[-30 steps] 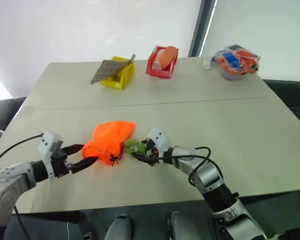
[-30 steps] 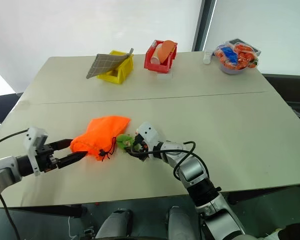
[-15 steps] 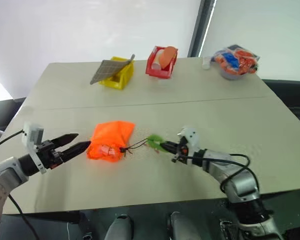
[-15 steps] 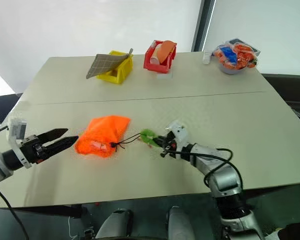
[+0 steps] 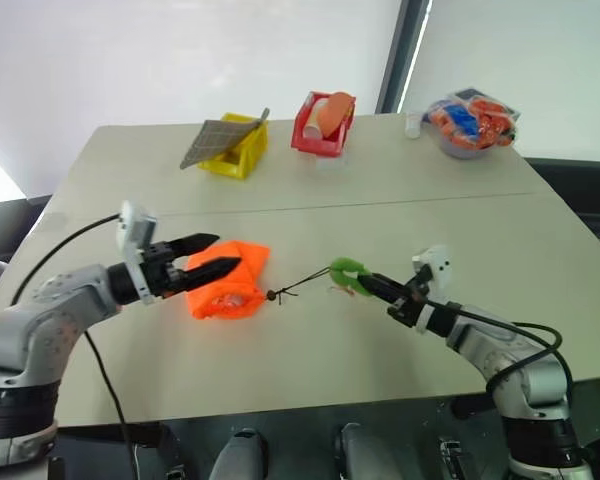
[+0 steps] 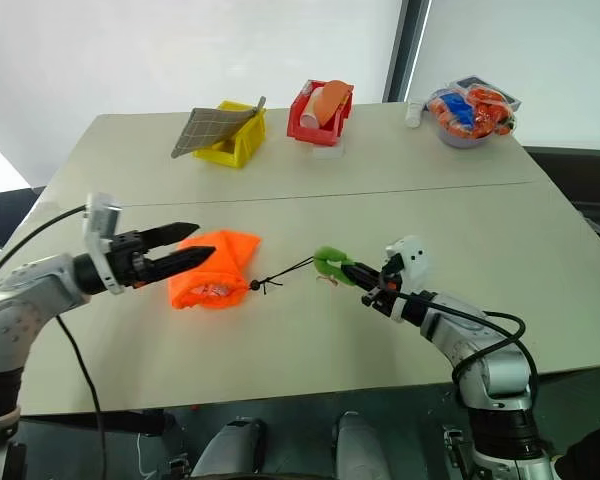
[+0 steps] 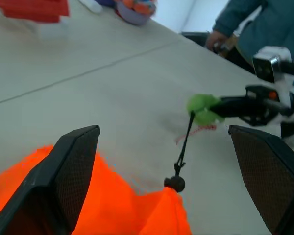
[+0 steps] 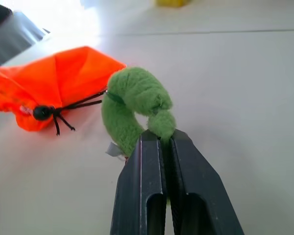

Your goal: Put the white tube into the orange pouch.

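The orange pouch [image 5: 228,286] lies on the table's near left part, its mouth gathered toward the right. A black cord [image 5: 298,285] runs taut from the mouth to the green tag [image 5: 346,271]. My right gripper [image 5: 366,283] is shut on that tag and holds it just above the table; up close, the pinched tag [image 8: 136,105] curls over the closed fingers [image 8: 149,181]. Over the pouch's left end hovers my left gripper [image 5: 218,254], open, its fingers pointing nearly sideways above the orange fabric [image 7: 122,213]. The white tube is hidden.
Along the far edge stand a yellow bin [image 5: 237,152] with a grey mat leaning on it, a red bin [image 5: 323,125], a small white bottle [image 5: 413,124] and a bowl of packets [image 5: 469,123]. A person's sleeve and hand [image 7: 255,24] show beyond the table's right side.
My right gripper shut on the green tag and drew it to the right, pulling the cord taut. My left gripper swung right and up, over the pouch's left end.
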Robot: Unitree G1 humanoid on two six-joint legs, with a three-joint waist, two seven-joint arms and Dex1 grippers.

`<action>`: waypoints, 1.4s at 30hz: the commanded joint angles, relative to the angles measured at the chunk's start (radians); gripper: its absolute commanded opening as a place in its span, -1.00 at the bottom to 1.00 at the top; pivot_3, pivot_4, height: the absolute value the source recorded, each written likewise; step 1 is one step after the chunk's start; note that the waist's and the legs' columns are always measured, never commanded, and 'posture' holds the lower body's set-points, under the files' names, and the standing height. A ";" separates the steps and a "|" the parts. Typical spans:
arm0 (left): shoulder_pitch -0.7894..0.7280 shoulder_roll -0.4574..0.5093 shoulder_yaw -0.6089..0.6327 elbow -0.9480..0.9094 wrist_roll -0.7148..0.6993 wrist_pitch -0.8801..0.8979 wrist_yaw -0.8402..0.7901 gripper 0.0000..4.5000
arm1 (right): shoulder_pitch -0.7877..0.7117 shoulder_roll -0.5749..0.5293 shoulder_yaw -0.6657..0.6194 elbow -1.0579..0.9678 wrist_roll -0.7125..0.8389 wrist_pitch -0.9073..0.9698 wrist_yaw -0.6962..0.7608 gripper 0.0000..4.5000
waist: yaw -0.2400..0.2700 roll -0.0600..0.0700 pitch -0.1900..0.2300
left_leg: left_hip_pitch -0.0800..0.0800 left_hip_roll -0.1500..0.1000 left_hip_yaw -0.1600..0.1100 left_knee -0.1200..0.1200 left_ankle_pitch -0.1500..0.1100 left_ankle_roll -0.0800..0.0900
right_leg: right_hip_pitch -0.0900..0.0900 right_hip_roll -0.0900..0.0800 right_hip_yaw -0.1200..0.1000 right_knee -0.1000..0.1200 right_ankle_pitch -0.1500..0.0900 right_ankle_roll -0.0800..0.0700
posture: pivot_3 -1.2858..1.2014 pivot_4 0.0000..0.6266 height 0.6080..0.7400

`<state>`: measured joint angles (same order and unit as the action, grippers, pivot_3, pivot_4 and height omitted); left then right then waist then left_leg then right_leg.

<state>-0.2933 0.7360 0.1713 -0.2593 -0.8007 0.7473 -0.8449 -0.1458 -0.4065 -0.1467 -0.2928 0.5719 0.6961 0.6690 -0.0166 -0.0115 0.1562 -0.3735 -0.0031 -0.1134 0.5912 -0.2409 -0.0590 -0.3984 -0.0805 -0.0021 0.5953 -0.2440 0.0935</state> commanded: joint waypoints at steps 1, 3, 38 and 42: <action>-0.030 0.016 -0.100 -0.056 0.163 -0.131 -0.012 1.00 | -0.008 -0.003 -0.049 -0.101 0.115 0.027 0.014 -0.99 | 0.003 0.001 0.001 | 0.000 0.000 0.000 0.000 0.000 0.000 | 0.000 0.000 0.000 0.000 0.001 -0.002 | 0.03 -0.52 1.00; -0.025 0.003 -0.139 -0.094 0.199 -0.163 -0.012 1.00 | 0.008 -0.004 -0.053 -0.132 0.157 0.040 0.017 -0.99 | 0.003 0.001 0.001 | 0.000 0.000 0.000 0.000 0.000 0.000 | 0.000 0.000 0.000 0.000 0.002 -0.003 | 0.03 -0.52 1.00; 0.263 -0.255 -0.358 -0.152 0.974 -0.634 0.397 1.00 | -0.096 0.182 -0.037 -0.067 0.449 0.102 -0.175 -0.99 | 0.005 0.002 0.001 | 0.000 0.000 -0.001 0.000 0.000 0.001 | 0.001 0.000 0.000 0.000 0.000 0.001 | 0.03 -0.52 1.00; 0.264 -0.273 -0.350 -0.145 0.979 -0.619 0.410 1.00 | -0.094 0.173 -0.030 -0.072 0.460 0.107 -0.175 -0.99 | 0.005 0.002 0.001 | 0.000 0.000 -0.001 0.001 0.000 0.001 | 0.001 0.000 0.000 0.000 -0.001 0.001 | 0.03 -0.52 1.00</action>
<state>-0.0313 0.4741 -0.1899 -0.3755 0.1822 0.1258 -0.4479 -0.2253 -0.2269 -0.1709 -0.3387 0.9999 0.8034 0.4917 -0.0116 -0.0095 0.1575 -0.3735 -0.0030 -0.1140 0.5919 -0.2412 -0.0583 -0.3975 -0.0806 -0.0022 0.5954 -0.2445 0.0948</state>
